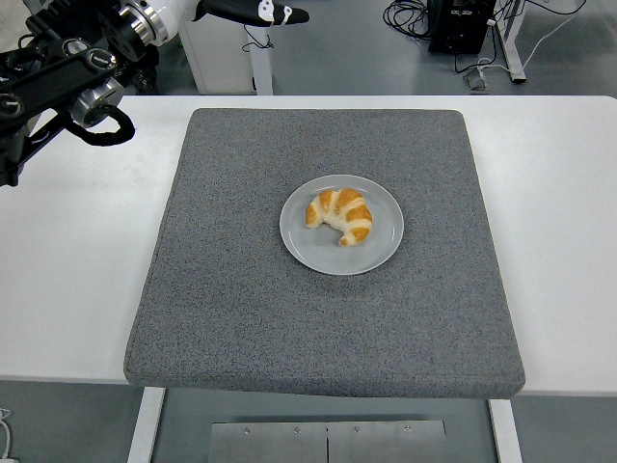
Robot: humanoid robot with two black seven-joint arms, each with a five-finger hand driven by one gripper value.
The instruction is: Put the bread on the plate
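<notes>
The left hand [253, 10] is running off the top edge of the picture, so only one black digit and a bit of white casing are showing; whether its fingers are spread or curled cannot be told. The left arm [58, 77] is being cut by the left and top edges. The bench [77, 270] is running out past both sides, and its legs below are mostly hidden.

I see a grey floor [337, 53] beyond the white counter [559, 241], black cables [410, 14] trailing there, and a black box [461, 24] on it.
</notes>
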